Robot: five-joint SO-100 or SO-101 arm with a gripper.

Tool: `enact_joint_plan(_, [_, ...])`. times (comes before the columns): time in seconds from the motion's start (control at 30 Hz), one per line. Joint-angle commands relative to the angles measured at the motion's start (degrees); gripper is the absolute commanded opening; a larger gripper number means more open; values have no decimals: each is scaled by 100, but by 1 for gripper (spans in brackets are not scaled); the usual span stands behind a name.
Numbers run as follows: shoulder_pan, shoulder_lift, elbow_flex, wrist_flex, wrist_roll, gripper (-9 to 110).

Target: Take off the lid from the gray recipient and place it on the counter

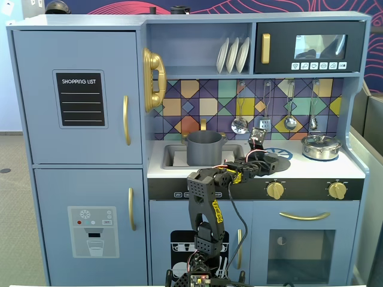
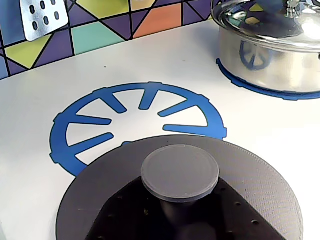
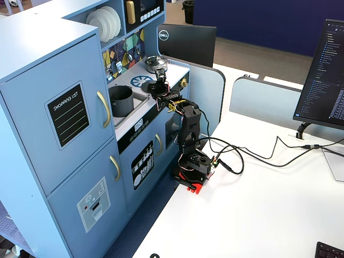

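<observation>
Lid lies flat on the white counter, overlapping the near edge of the blue burner print (its round knob faces up in the wrist view). You see the gray recipient standing open in the sink recess, well left of it in a fixed view. Your claw hangs over the lid; whether it grips, you cannot tell. The steel pot sits to the right.

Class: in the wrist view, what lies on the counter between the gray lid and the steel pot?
The right edge of the blue burner print and white counter separate the lid from the steel pot.
</observation>
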Motion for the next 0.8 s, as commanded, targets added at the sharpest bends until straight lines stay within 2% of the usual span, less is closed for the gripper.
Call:
enact_joint_plan(0.0, [-44, 220, 35, -105, -62, 12])
enact_joint_plan(0.13, [9, 396, 97, -70, 18, 28])
enact_joint_plan(0.2, [62, 466, 123, -70, 35, 32])
enact_joint_plan(0.43, [158, 747, 44, -105, 97, 34])
enact_joint_plan(0.77, [123, 1538, -378, 202, -44, 30])
